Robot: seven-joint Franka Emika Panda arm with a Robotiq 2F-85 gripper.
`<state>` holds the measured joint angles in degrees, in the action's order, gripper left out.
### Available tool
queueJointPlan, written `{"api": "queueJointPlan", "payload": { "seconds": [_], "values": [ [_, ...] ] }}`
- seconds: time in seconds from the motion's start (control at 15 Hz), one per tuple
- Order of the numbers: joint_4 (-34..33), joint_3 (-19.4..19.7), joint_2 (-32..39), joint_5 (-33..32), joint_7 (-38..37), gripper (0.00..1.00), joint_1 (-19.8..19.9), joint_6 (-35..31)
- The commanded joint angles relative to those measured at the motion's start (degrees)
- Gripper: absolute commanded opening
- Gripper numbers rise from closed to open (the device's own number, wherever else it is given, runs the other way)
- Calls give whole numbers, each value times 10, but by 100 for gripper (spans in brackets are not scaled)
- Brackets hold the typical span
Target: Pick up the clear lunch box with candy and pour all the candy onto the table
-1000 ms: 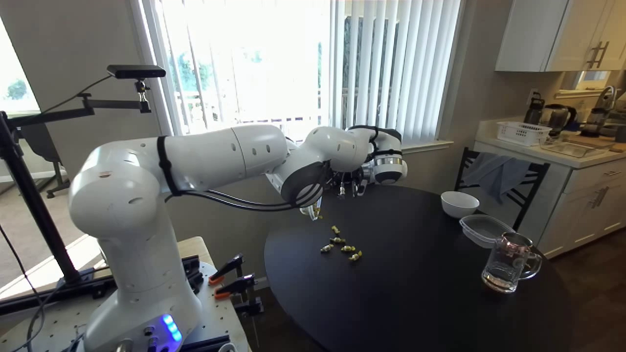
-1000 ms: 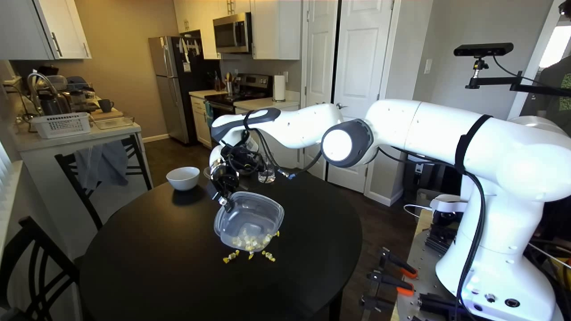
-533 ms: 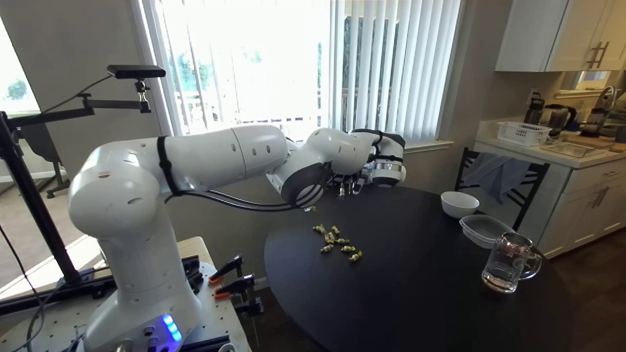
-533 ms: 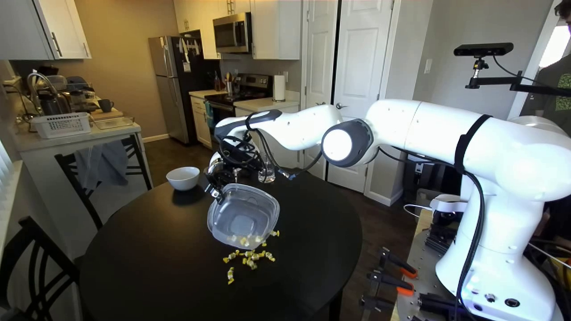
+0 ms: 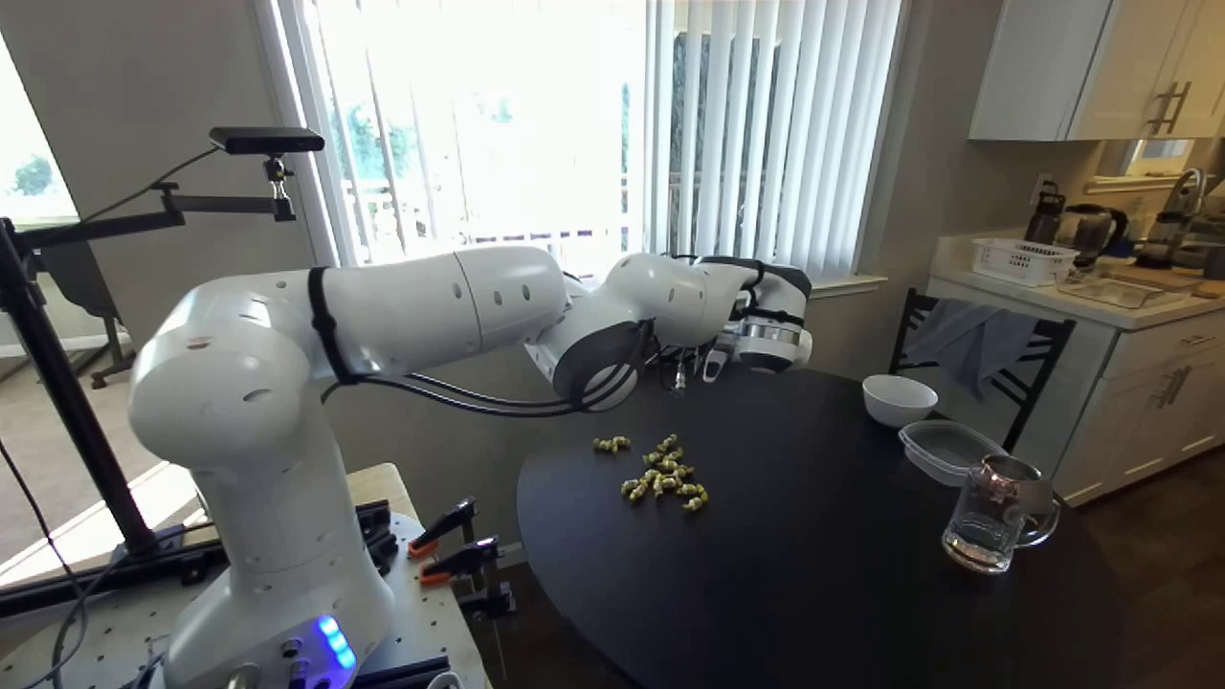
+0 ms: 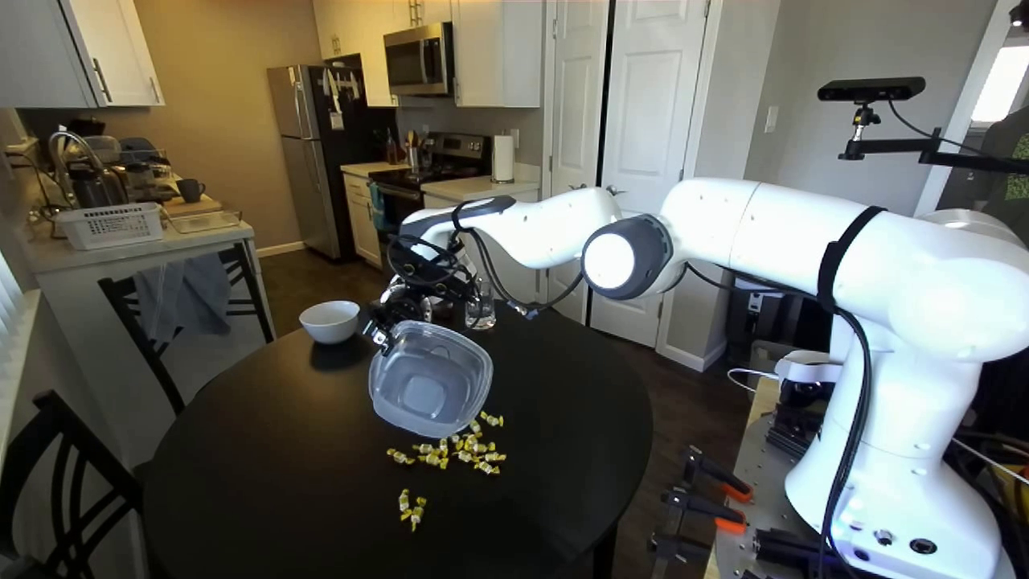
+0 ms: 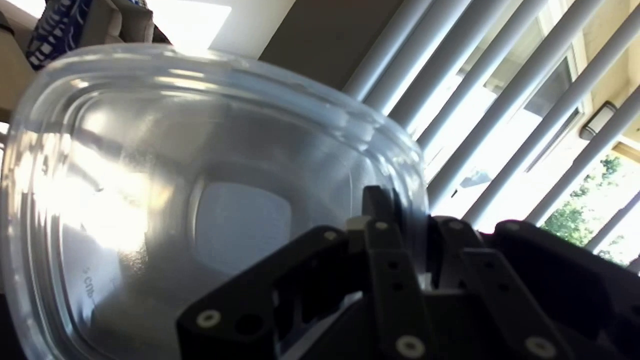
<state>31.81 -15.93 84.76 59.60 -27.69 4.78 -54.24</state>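
Observation:
My gripper (image 6: 384, 338) is shut on the rim of the clear lunch box (image 6: 430, 382), which is tipped steeply above the table (image 6: 265, 450). In the wrist view one finger of the gripper (image 7: 410, 220) is inside the wall of the lunch box (image 7: 240, 225) and one outside; no candy shows inside. The yellow candy (image 6: 465, 456) lies on the dark table, mostly in a cluster below the box's low edge, with a few pieces apart. The candy (image 5: 660, 478) also shows on the table (image 5: 813, 593) in an exterior view, where my arm hides the box.
A white bowl (image 5: 900, 400), a second shallow clear container (image 5: 947, 450) and a clear glass mug (image 5: 995, 517) stand near the table's edge. The bowl (image 6: 330, 322) also shows in an exterior view. A chair with a grey cloth (image 5: 971, 340) and the window blinds are close by.
The candy that was in the low end of the box has fallen onto the table, and its pile has grown. The box has tipped further and moved slightly up and left in an exterior view.

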Motion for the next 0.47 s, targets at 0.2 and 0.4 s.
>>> {"api": "queueJointPlan", "payload": {
  "seconds": [0.2, 0.4],
  "values": [
    [-26, 43, -3, -37, -25, 1, -41, -40],
    [-38, 51, -1, -63, -25, 1, -61, -59]
  ]
}}
